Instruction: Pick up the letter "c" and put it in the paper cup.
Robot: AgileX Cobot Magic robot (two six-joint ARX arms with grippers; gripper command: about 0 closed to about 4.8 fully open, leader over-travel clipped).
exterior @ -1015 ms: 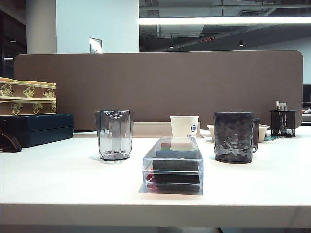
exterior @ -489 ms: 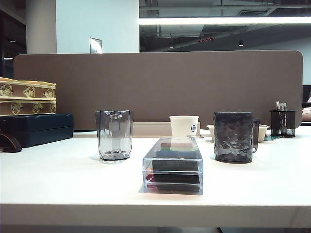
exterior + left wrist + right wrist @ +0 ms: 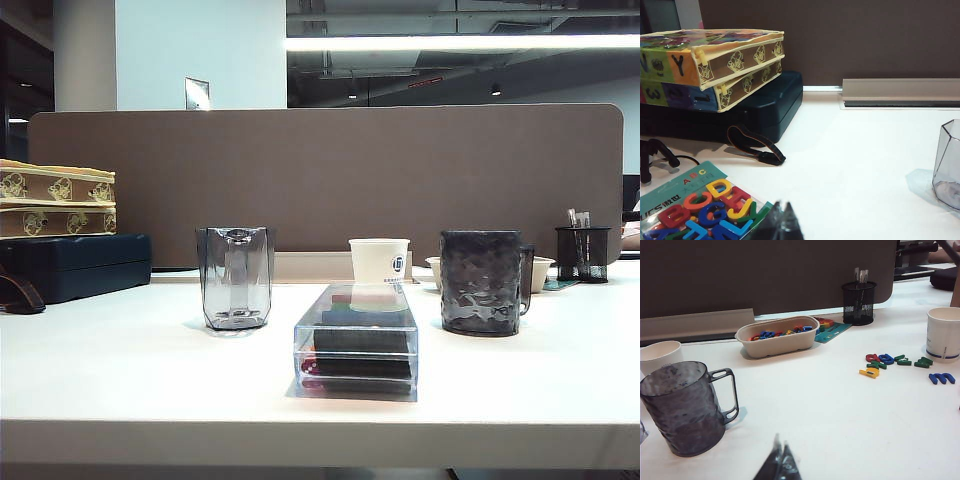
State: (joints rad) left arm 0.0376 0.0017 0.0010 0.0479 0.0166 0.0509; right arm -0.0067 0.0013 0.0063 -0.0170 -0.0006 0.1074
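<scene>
Both claws rest closed and empty: the left claw (image 3: 782, 225) beside a pack of letters (image 3: 700, 210), the right claw (image 3: 780, 462) near the dark mug (image 3: 682, 407). The letter "c" (image 3: 872, 358) lies ahead of the right claw on the table (image 3: 840, 415); light, stiff and flat, it likely wants pinching across its rim.

Stood on a white table (image 3: 120, 380): grey faceted glass (image 3: 235, 277) left of centre, clear plastic box (image 3: 357, 340) in the middle, paper cup (image 3: 380, 260) behind it, dark mug (image 3: 483, 282) on the right, dark case (image 3: 75, 265) far left.

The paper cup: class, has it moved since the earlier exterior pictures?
No. The paper cup stands behind the clear box, right of the grey glass, as before.
</scene>
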